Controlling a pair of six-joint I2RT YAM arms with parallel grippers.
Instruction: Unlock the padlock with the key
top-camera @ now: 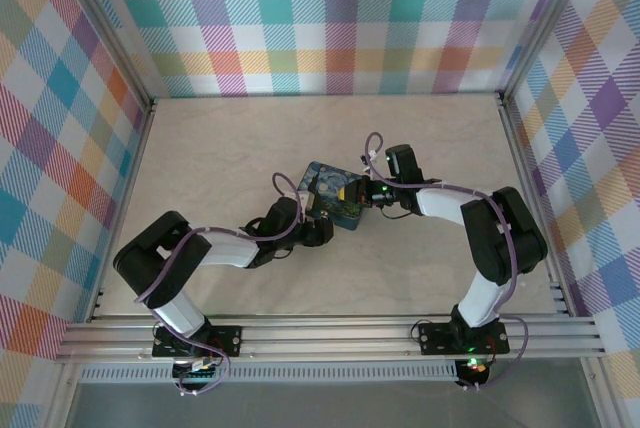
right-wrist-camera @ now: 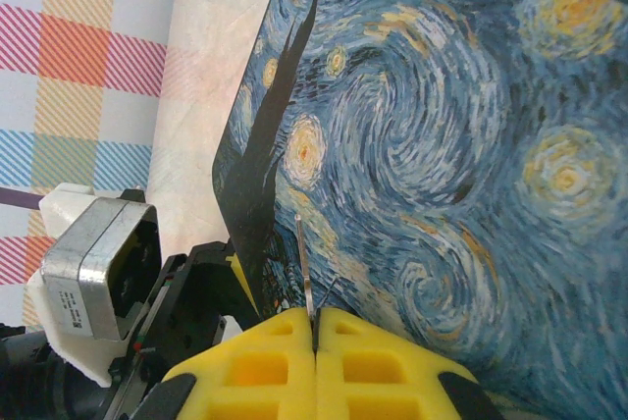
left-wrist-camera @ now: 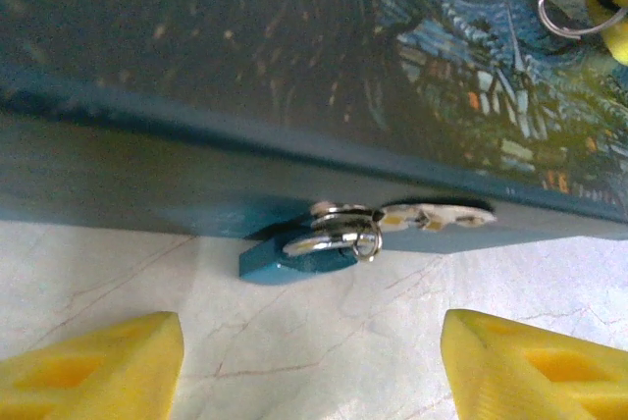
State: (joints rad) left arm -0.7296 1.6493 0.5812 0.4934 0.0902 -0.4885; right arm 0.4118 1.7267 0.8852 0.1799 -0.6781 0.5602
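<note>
— Where has the padlock [left-wrist-camera: 299,258] got to? I can hardly find it.

— It's low on the near side wall of the tin [top-camera: 335,196], the wall facing the left arm. It has a small blue body, with its silvery shackle [left-wrist-camera: 345,229] hooked through the tin's clasp. I can't tell whether the body touches the table [top-camera: 230,148] or hangs just clear of it.

— And the left gripper [left-wrist-camera: 314,371]?

— It's released. Its two yellow fingers [left-wrist-camera: 98,366] stand well apart with nothing between them, and they point straight at the padlock from the near side without touching it.

— What about the right one?

— The right gripper [right-wrist-camera: 314,320] is clenched, pads pressed flat together over the tin's starry lid. A thin blade of metal sticks out from between them, which is the key [right-wrist-camera: 306,263] seen edge-on. From the left wrist you can see its key ring [left-wrist-camera: 567,0] dangling beside a yellow finger above the far right of the lid.

— So the key isn't in the lock?

— No, the key is up over the lid and the padlock sits down at the near wall, shackle shut
</note>
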